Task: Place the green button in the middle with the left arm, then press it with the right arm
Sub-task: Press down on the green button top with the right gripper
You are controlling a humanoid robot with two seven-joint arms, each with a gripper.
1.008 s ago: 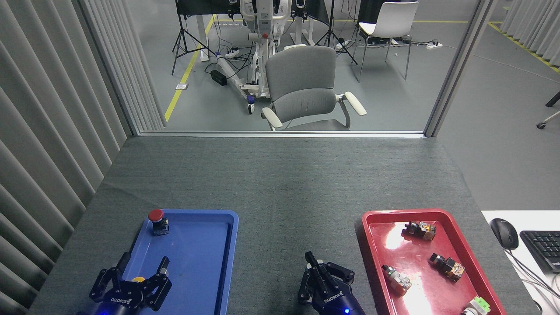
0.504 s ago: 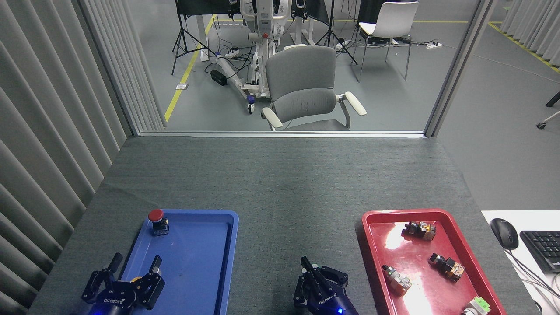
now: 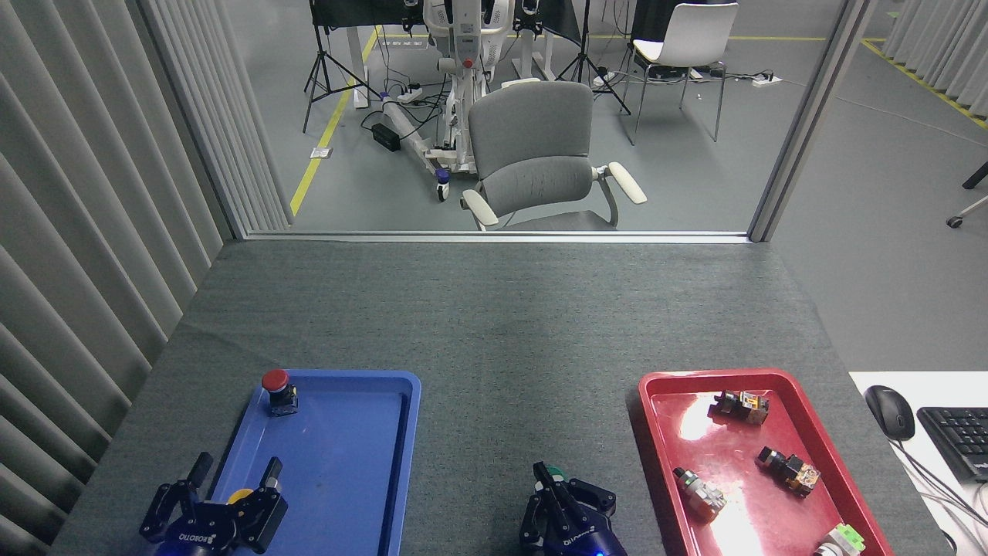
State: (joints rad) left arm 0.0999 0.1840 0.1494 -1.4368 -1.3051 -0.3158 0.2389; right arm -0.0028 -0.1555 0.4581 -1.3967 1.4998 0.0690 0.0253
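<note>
My right gripper (image 3: 543, 472) is at the bottom centre, over the grey table covering (image 3: 494, 340) between the two trays, its fingers pressed together and shut. A small sliver of green (image 3: 557, 473), which looks like the green button's cap, peeks out just right of the fingertips; the rest is hidden by the gripper. My left gripper (image 3: 237, 465) stands open over the near left of the blue tray (image 3: 347, 463), nothing between its fingers. A yellow-capped button (image 3: 241, 495) lies partly hidden under it.
A red-capped button (image 3: 276, 388) stands in the blue tray's far left corner. The red tray (image 3: 656, 432) at the right holds several switch parts. A mouse (image 3: 890, 411) and keyboard (image 3: 961, 439) lie on a white desk to the right of it.
My right gripper has come down a little, and my left gripper has moved slightly sideways. The green sliver beside the right fingertips has come into sight.
</note>
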